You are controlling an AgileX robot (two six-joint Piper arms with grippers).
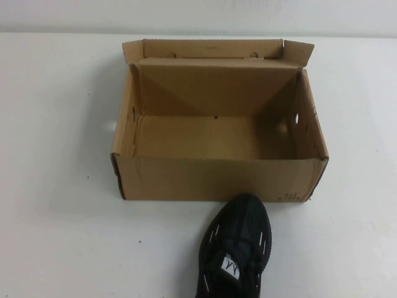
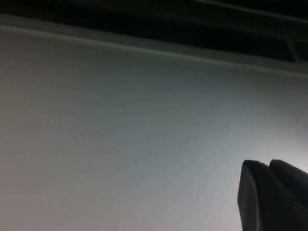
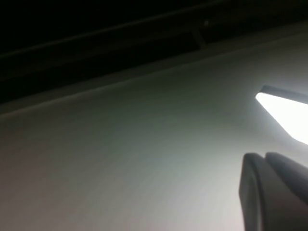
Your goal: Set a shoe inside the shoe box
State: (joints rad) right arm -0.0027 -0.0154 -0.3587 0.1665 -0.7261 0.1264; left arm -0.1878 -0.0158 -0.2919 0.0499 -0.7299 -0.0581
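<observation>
The shoe box (image 1: 217,179) is brown cardboard and stands open in the middle of the white table, its flaps up at the back and its inside empty. The shoe (image 1: 239,245), a black knit sneaker with a white tongue label, lies on the table just in front of the box's front wall, right of centre. Its toe points at the box and its heel is cut off by the near edge of the view. Neither gripper shows in the high view. The left gripper (image 2: 267,163) and the right gripper (image 3: 263,156) each show dark fingers pressed together, empty, pointing up, high above the table.
The white table (image 1: 56,236) stretches to both sides of the box. A pale wall runs along the back. A bright light patch (image 3: 286,113) shows in the right wrist view.
</observation>
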